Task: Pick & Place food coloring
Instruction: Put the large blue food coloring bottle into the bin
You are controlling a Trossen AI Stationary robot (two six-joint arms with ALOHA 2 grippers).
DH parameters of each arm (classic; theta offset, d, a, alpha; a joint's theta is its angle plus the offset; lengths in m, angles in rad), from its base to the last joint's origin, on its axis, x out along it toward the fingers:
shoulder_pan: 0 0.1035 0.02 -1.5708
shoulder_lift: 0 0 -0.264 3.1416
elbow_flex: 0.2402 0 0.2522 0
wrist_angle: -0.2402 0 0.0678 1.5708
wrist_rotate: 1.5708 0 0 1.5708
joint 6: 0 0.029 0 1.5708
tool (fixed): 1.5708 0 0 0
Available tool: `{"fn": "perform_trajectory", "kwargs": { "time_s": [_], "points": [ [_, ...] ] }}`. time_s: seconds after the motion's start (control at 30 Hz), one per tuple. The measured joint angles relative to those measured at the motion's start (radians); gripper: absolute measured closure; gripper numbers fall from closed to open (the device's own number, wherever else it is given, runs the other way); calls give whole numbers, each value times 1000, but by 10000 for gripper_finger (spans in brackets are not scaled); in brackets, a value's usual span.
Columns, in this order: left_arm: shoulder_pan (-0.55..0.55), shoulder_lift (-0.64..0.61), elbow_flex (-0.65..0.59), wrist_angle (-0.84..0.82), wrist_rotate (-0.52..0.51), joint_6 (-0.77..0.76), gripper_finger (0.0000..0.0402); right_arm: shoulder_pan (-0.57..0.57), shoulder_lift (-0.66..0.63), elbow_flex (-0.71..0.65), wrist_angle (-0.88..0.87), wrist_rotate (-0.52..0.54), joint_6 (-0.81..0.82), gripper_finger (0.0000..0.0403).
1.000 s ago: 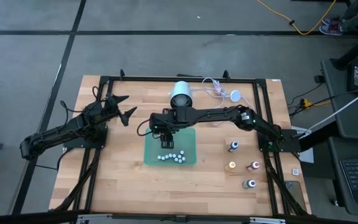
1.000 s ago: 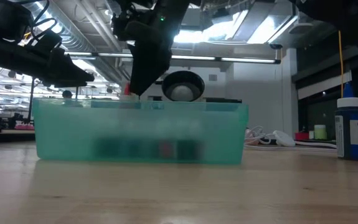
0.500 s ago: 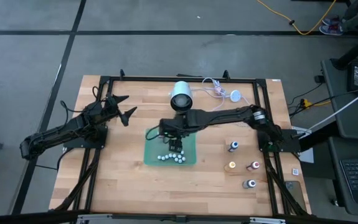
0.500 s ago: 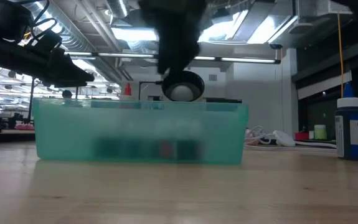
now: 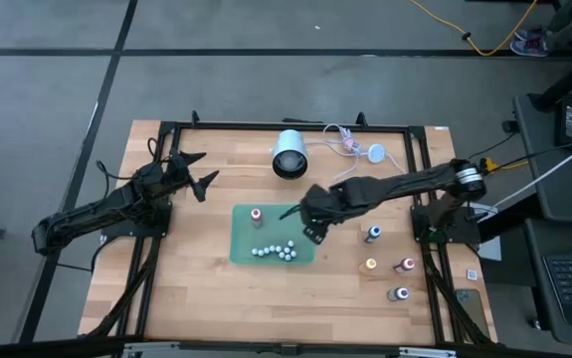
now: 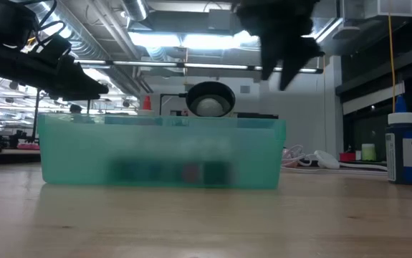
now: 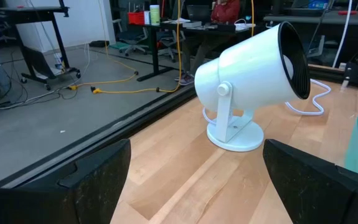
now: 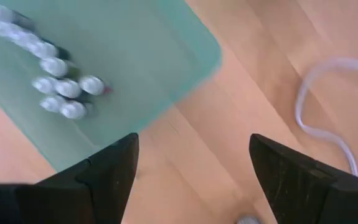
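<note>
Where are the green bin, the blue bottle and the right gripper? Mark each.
green bin (image 5: 305, 214): high view, bare floor near its right edge.
blue bottle (image 5: 372, 234): high view, its cap.
right gripper (image 5: 305, 225): high view, between its open fingertips.

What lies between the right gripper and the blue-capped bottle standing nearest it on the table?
Nothing: in the high view, only bare wooden table separates the open right gripper, at the green bin's edge, from the blue-capped bottle.

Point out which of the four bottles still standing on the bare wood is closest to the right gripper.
The blue-capped bottle, the one farthest from the table's front edge. It stands just beside the open right gripper; the orange, red and grey ones stand farther off.
</note>
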Motion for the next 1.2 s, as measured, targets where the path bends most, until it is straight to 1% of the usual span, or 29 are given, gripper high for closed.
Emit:
{"fn": "perform_trajectory", "kwargs": {
  "time_s": [0.37,0.63,0.77,0.93,1.07,1.2],
  "points": [
    [0,0,0,0,0,0,41,-8,-196,-248,-27,-27,247,98],
    [0,0,0,0,0,0,41,-34,-296,-380,-37,-52,363,98],
    [0,0,0,0,0,0,41,-40,-329,-428,-39,-62,407,98],
    [0,0,0,0,0,0,41,-44,-361,-495,-40,-106,443,98],
    [0,0,0,0,0,0,41,-44,-382,-531,-39,-135,485,98],
    [0,0,0,0,0,0,41,-43,-394,-556,-23,-172,495,98]
  ]
}}
